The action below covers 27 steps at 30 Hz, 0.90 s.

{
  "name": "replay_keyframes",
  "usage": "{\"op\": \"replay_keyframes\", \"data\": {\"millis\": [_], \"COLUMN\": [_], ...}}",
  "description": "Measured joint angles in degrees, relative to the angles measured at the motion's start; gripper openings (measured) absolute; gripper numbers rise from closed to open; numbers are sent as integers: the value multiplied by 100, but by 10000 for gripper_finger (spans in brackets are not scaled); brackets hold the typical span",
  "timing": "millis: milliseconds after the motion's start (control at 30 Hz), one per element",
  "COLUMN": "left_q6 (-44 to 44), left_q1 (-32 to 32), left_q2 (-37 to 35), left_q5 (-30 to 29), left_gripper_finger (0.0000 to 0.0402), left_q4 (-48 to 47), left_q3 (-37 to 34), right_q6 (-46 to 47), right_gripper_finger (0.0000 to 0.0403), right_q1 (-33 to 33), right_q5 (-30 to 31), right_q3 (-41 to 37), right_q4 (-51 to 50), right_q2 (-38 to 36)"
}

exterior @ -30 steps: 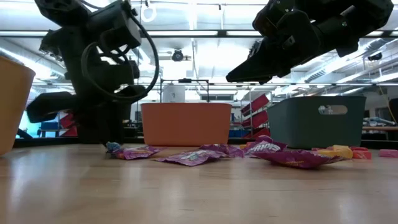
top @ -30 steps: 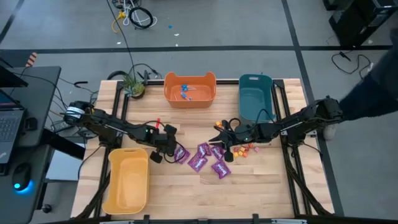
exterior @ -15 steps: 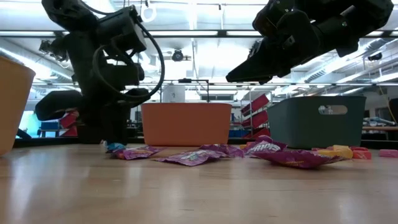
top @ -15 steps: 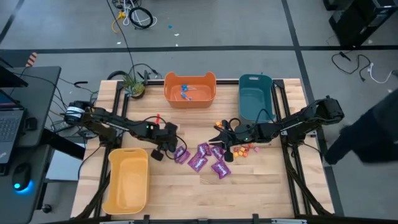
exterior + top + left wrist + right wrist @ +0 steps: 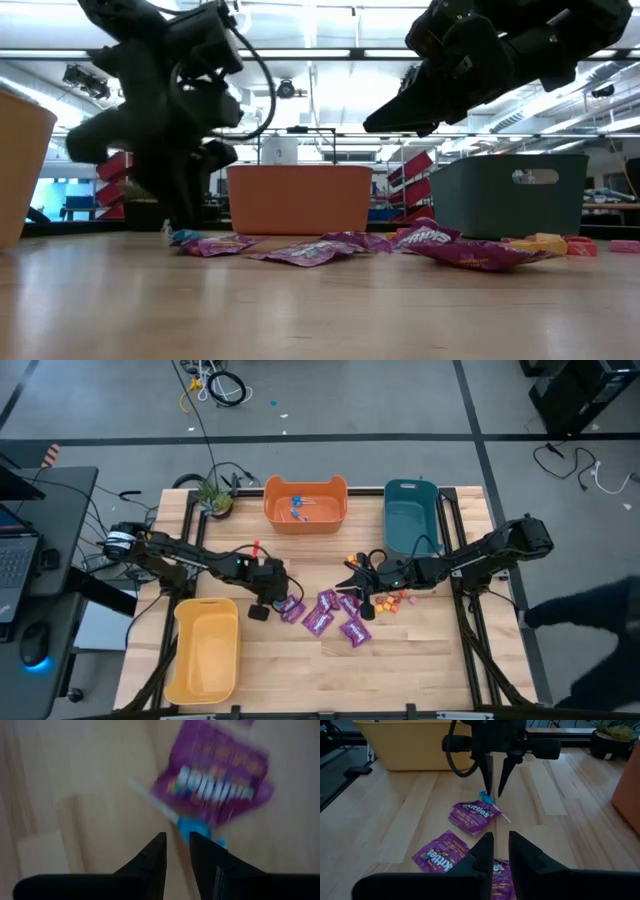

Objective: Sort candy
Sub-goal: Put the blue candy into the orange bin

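Only a few lollipops lie in the orange bin at upper centre. The purple packets and small pieces wait on the tabletop. The left end effector, open and empty, hangs over a blue lollipop; the right end effector, slightly open, holds nothing.

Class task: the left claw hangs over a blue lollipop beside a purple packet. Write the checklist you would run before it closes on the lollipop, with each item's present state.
1. Left claw open: ok.
2. Claw above the blue lollipop, tips straddling its head: not ok, head lies by one tip.
3. Lollipop free of the purple packet: not ok, stick lies on it.
4. Tips low enough to grip: cannot tell.
5. Right claw clear of the left: ok.
6. Orange bin unobstructed, already holding blue lollipops: ok.
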Motion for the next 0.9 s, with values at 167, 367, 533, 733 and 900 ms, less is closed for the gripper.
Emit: {"op": "replay_keyframes", "data": {"millis": [167, 367, 533, 733, 900], "left_q6": [44, -354, -706, -1256, -1602], "left_q1": [-2, 34, 33, 24, 28], "left_q2": [0, -2, -2, 4, 162], "left_q5": [-121, -325, -236, -21, -383], "left_gripper_finger": [87, 87, 87, 87, 87], "left_q4": [43, 172, 284, 633, 614], "left_q3": [0, 2, -20, -20, -20], "right_q6": [1, 0, -4, -2, -2], "right_gripper_finger": [47, 46, 46, 46, 46], "right_q1": [0, -7, -7, -7, -7], "right_q5": [0, 0, 0, 0, 0], "right_q3": [0, 0, 0, 0, 0], "right_q4": [0, 2, 2, 2, 2], "right_q2": [0, 0, 0, 0, 0]}}
